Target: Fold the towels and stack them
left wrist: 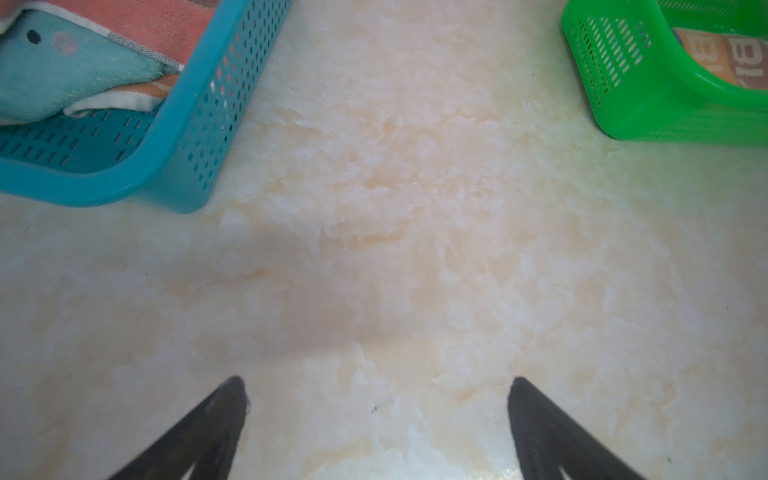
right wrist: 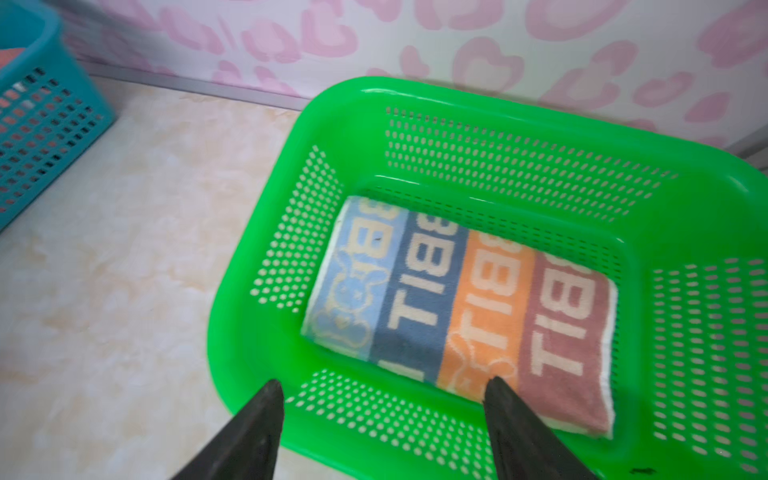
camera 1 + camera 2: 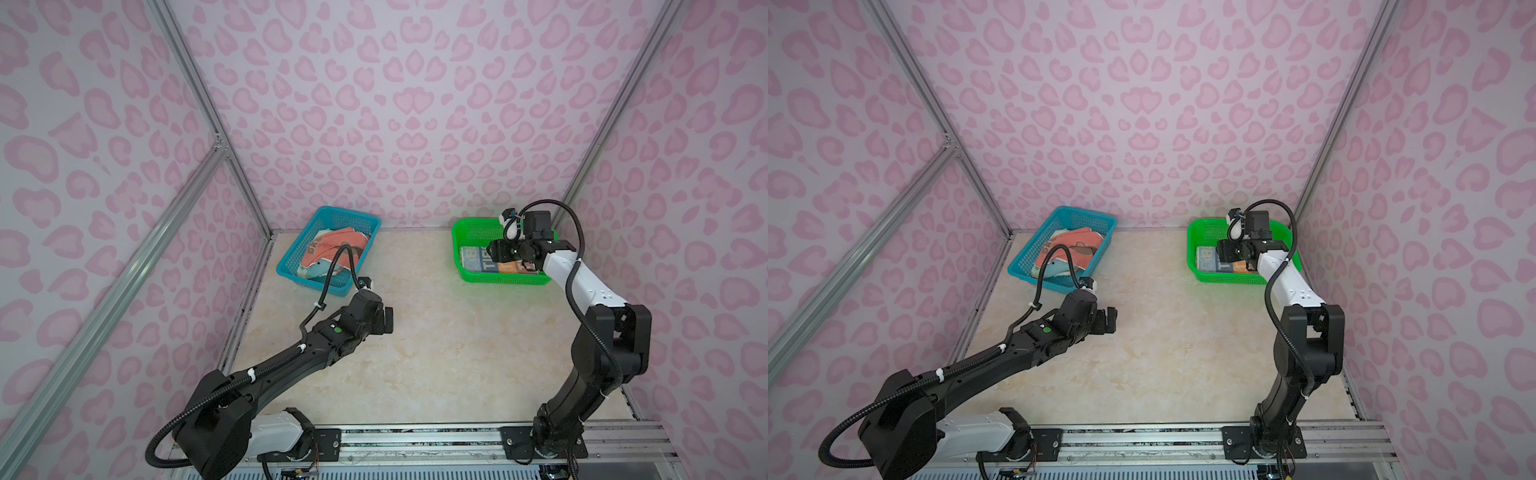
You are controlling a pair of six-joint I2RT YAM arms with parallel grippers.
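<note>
My right gripper [image 2: 384, 381] is open, with nothing between its fingers, and it hangs over the rim of the green basket [image 2: 228, 332] on my side. The striped towel [image 2: 461, 307] lies folded flat on the bottom of the green basket, just beyond my right fingertips and below them. I do not hold it. My left gripper [image 1: 377, 380] is wide open too and empty, over the bare table [image 1: 395, 249], well apart from the green basket. The coral towel [image 3: 336, 245] and the whale towel [image 1: 62, 70] lie crumpled in the blue basket [image 1: 137, 183], across the table from the green basket.
</note>
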